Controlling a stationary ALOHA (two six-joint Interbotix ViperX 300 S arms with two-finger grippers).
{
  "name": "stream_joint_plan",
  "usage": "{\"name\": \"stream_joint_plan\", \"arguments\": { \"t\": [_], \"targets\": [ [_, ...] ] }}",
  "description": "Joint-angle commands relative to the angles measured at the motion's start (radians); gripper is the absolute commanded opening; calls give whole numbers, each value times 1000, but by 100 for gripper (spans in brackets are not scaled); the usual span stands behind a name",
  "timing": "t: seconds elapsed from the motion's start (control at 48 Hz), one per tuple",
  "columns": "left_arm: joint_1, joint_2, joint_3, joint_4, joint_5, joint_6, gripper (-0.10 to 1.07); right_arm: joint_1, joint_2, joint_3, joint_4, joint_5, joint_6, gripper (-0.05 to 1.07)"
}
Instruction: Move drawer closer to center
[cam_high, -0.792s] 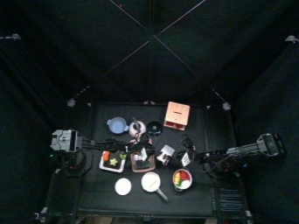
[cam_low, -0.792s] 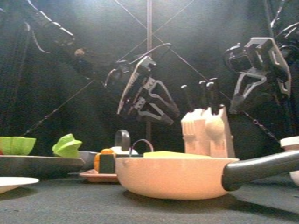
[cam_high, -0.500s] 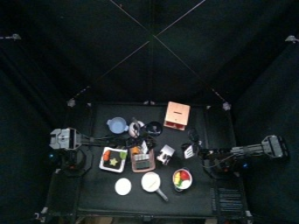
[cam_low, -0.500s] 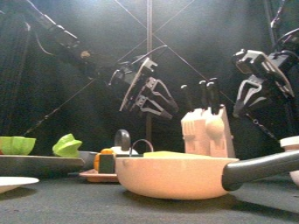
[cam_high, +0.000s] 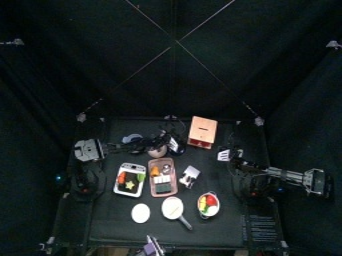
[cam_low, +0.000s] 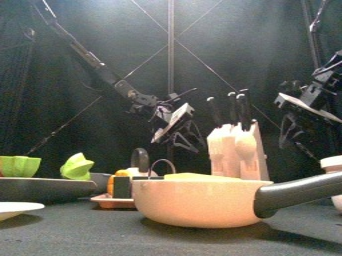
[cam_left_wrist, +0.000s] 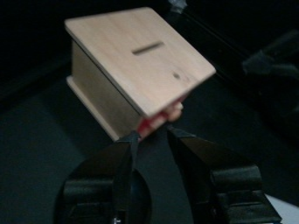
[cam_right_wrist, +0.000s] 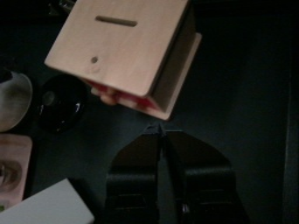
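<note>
Small orange-tan wooden box drawer (cam_high: 203, 131) on crowded black table (cam_high: 227, 225), black curtains around. Left gripper (cam_left_wrist: 153, 140) spread, empty. Right gripper (cam_right_wrist: 163, 133) clenched, empty.

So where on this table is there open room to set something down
Bare patches: the table's front-left corner, beside the small white plate, and the back-right area right of the orange-tan boxy drawer. The middle is crowded: food trays, bowls and a knife block sit close together.

No text, label, brand or number can be read anywhere. The drawer (cam_left_wrist: 135, 66) bears a dark slot and a small dark dot.
</note>
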Motion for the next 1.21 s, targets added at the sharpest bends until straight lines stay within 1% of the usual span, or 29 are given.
{"name": "stream_joint_plan", "arguments": {
  "t": [0.0,0.062,0.146,0.25,0.312,0.438,0.625,0.875,0.958,1.104,1.188],
  "targets": [
    [20,11,-86,3,18,3,75,-143,11,0,-34,-97,-2,41],
    [31,35,-121,3,32,3,75,-222,18,5,-55,-175,-2,41],
    [41,66,-160,3,51,3,75,-296,31,8,-80,-273,-2,41],
    [58,101,-198,2,89,2,75,-365,54,6,-103,-377,-3,41],
    [63,115,-209,2,100,2,75,-390,71,3,-109,-408,-2,41],
    [66,123,-215,2,107,2,75,-407,107,-8,-123,-419,-2,41],
    [77,118,-202,0,110,-2,75,-407,158,-32,-146,-423,0,41],
    [98,100,-175,-28,98,-2,74,-414,170,-40,-147,-423,0,41],
    [98,104,-176,-29,98,-2,70,-414,172,-43,-147,-425,0,41],
    [95,123,-192,-28,98,2,61,-414,179,-49,-147,-430,0,41],
    [95,132,-204,-28,104,3,60,-414,189,-55,-147,-437,2,41]
  ]
}}
